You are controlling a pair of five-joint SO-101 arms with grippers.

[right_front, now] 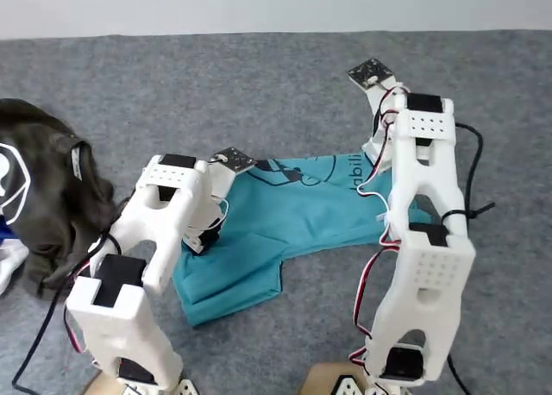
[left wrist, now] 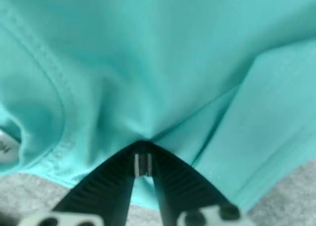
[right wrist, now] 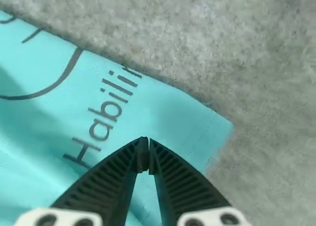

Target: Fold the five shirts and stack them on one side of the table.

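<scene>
Work surface: a grey felt-covered table (right_front: pixel 259 93).

Item 1: a teal fabric shirt (right_front: pixel 293 214) with dark printed lines and lettering lies on the felt at the middle of the table, between the two white arms. It is partly spread. One sleeve points toward the near edge, and the printed area lies toward the far side. In the high view the cloth shows shallow creases, and its left edge runs under the left arm's wrist.

Left gripper (left wrist: pixel 143 159): the black ribbed jaws are closed together at the tips. The teal cloth puckers into a ridge exactly where the tips meet, with folds radiating outward, so the jaws are pinching the shirt. A hem seam and a small white label show close by, and a strip of grey felt lies just beside the shirt's edge.

Right gripper (right wrist: pixel 145 154): the jaws are closed, tip against tip, over the shirt's printed lettering, near a corner of the cloth where it meets bare felt. The fabric there lies flat and unpuckered. I cannot tell whether any cloth is caught between the tips.

Item 2: a crumpled dark olive garment with a white print (right_front: pixel 47 188) lies heaped at the left edge of the table, well apart from the teal fabric shirt. A scrap of white and blue cloth (right_front: pixel 9 266) is touching its near side.
</scene>
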